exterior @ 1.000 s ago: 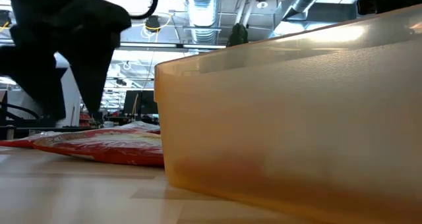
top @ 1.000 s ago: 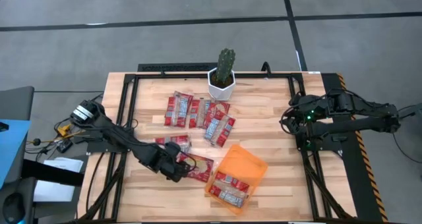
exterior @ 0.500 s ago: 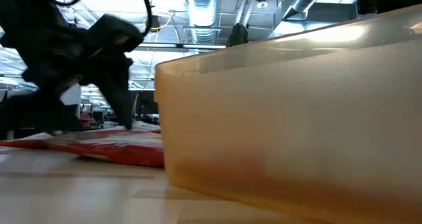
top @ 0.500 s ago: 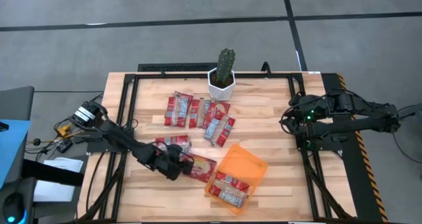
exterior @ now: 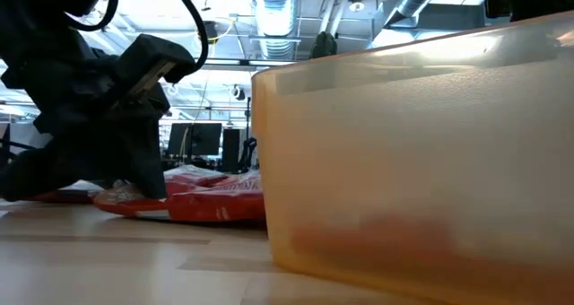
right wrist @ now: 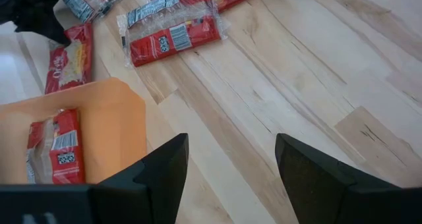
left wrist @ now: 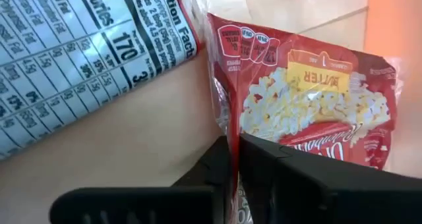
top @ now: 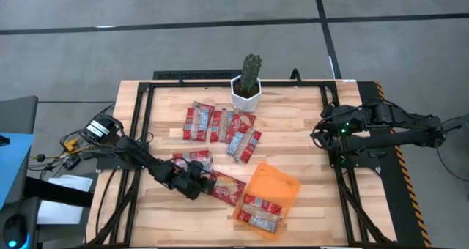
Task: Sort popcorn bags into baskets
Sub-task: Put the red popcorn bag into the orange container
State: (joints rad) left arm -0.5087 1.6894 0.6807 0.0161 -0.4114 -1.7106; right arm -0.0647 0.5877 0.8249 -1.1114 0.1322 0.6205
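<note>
Left pincer (top: 196, 185) pinches a popcorn bag (top: 227, 188) whose end hides behind the orange basket (top: 275, 184); right pincer (right wrist: 227, 161) spread.

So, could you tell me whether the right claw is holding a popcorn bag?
No, the right claw is open and holds nothing above the bare table.

a lab: exposed ceiling ducts (exterior: 278, 4), monitors (exterior: 202, 139).
</note>
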